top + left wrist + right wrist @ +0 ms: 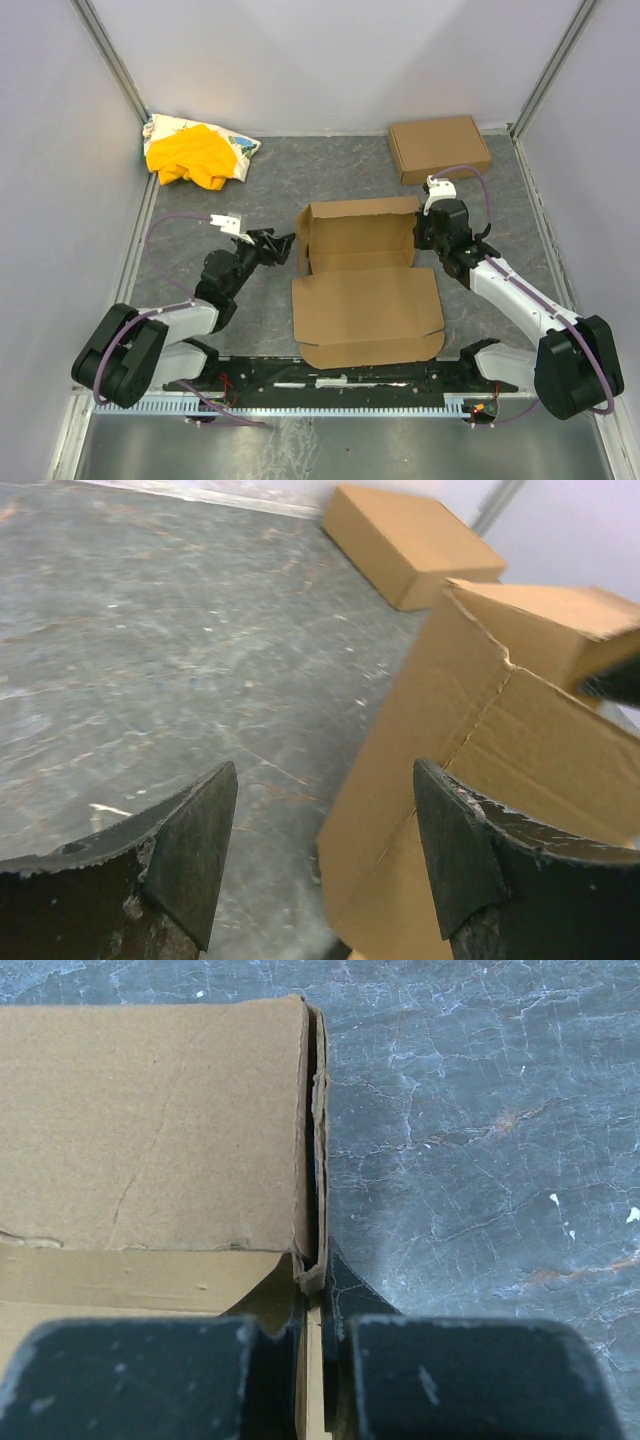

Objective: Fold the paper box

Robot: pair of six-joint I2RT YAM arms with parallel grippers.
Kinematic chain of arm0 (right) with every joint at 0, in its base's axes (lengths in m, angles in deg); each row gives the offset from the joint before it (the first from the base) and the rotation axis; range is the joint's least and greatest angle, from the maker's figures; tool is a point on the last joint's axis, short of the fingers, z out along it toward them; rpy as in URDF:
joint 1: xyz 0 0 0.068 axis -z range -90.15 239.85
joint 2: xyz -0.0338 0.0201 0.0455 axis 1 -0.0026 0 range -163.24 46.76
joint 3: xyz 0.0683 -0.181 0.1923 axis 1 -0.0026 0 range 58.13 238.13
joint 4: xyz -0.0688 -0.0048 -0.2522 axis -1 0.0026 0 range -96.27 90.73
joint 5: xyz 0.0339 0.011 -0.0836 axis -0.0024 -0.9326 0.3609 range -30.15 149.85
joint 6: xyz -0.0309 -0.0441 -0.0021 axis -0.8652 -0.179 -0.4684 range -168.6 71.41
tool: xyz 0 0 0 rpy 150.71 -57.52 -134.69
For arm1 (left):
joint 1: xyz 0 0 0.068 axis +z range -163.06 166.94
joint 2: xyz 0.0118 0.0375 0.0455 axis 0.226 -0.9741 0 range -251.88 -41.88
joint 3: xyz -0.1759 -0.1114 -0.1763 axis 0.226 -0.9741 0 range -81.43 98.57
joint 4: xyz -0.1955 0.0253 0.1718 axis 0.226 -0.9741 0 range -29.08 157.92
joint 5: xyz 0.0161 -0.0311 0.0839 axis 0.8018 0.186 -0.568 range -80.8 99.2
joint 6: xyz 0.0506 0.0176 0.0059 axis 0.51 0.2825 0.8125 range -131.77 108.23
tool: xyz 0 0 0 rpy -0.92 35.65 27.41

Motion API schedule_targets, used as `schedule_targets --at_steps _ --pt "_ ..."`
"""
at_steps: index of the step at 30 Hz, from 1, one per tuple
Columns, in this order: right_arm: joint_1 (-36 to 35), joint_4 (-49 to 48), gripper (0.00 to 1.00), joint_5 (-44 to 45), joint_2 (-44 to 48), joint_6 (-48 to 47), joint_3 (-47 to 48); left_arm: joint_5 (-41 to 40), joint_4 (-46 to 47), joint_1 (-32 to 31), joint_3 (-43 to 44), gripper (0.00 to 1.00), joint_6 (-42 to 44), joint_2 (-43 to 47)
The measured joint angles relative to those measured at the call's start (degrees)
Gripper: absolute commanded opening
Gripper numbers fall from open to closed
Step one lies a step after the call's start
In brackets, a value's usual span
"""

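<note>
Right gripper [318, 1305] pinches the paper box [365, 300] wall, left gripper [322, 780] gaping just beside it

We found the paper box [365, 285] mid-table [330, 170], between the left gripper [284, 245] and the right gripper [423, 234], its flat panel toward the arm bases. Behind it to the right lay a closed cardboard box [440, 148]; a cloth heap [198, 152] sat in the far left corner.

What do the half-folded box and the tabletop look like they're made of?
The paper box: brown cardboard, matte, unprinted; the right wrist view shows its layered raw edge. The tabletop: grey surface with marble-like veining and faint scuffs, perhaps stone-pattern laminate or mat; unclear which.
</note>
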Motion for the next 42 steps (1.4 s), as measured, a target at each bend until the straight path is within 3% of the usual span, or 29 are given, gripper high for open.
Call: schedule_targets --at_steps 6,25,35,42 --pt "0.00 -0.02 0.02 -0.68 0.00 0.00 0.00 -0.96 -2.58 -7.61 -0.90 0.78 5.42 5.25" --pt "0.04 -1.40 0.02 -7.43 5.33 0.04 -4.46 -5.53 -6.14 -14.27 0.17 0.75 10.64 -0.72" --pt "-0.92 -3.54 0.02 -9.81 9.46 1.92 -8.52 -14.75 -4.63 -21.62 4.24 0.71 15.21 -4.94" --pt "-4.50 -3.21 0.02 -6.21 12.81 1.84 -8.92 -25.18 -5.97 -24.72 6.21 0.69 15.93 -7.50"
